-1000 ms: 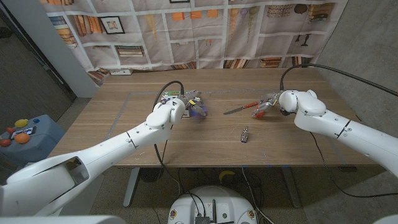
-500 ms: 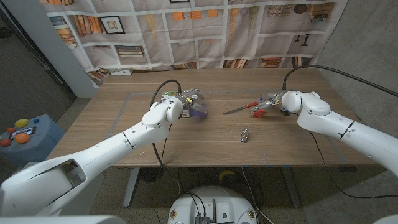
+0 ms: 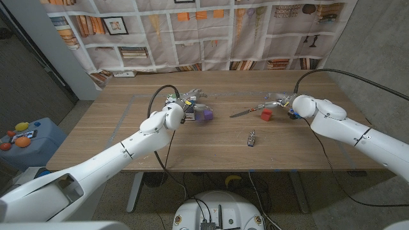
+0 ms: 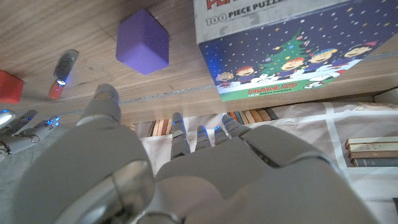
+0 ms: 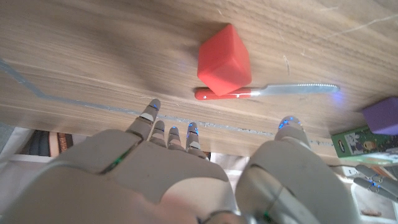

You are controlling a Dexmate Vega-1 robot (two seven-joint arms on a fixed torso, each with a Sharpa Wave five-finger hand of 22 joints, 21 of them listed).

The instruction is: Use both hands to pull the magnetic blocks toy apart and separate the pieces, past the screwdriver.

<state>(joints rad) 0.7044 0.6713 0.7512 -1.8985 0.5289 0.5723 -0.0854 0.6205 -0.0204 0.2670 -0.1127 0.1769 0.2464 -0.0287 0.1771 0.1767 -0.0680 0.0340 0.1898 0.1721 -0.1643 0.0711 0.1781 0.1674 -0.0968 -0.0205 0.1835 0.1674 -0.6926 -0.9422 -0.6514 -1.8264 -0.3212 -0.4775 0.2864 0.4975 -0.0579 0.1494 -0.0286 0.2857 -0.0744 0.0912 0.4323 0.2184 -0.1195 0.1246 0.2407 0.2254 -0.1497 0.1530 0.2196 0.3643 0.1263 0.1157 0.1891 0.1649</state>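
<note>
Both blocks have been let go: your left hand (image 3: 185,102) and right hand (image 3: 281,100) stand spread, holding nothing. Purple block (image 3: 203,114) sits at the knife's (image 3: 248,111) nine o'clock, red block (image 3: 266,115) at three (light, rigid cubes; pinch opposite faces).

Counted on the wooden tabletop (image 3: 192,144): one purple block (image 3: 204,114), one red block (image 3: 266,115), one knife (image 3: 245,112), one puzzle box (image 4: 292,43), one small metal object (image 3: 251,138).
</note>
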